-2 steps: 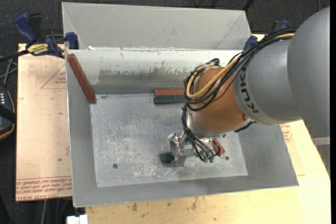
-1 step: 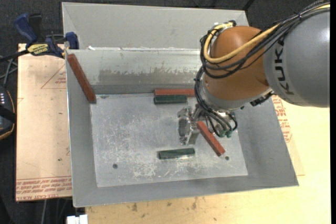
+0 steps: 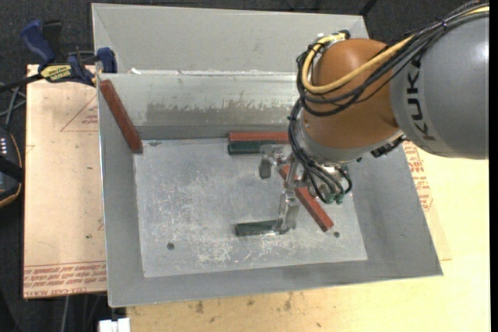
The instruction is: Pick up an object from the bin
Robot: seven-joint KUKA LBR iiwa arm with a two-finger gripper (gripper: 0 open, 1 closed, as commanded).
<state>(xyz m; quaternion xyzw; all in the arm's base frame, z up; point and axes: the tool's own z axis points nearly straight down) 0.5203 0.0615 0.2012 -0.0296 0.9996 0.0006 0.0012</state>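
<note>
Grey metal bin [image 3: 194, 194], few loose things, no heap. Arm [image 3: 459, 89] comes in from the right; its orange cover [image 3: 350, 97] and cable loops [image 3: 333, 186] hide the wrist and most of the pincer body.

Pincer [image 3: 288, 221] points down at the bin floor, right of centre toward the near side. Its metal lower part is thin and partly lost against the grey floor, so I cannot tell if it is apart or together.

Nearest thing: short dark bar [image 3: 257, 229], lying flat, roughly left to right on the floor. The pincer tip is at its right end. Touching or just above it, cannot tell, and nothing is visibly clamped.

Just to the right is a red-brown bar [image 3: 317, 210], lying diagonally. Its upper end is hidden under the cables and wrist; its lower end is free on the floor. It is close beside the pincer, contact unclear.

Further back, a red bar [image 3: 261, 137] lies at the foot of the far wall. Its right end is cut off by the orange cover. There is a dark edge along its near side, maybe a second bar; hard to separate.

A long red-brown strip [image 3: 119, 117] leans tilted in the far-left corner, well apart from the pincer.
</note>
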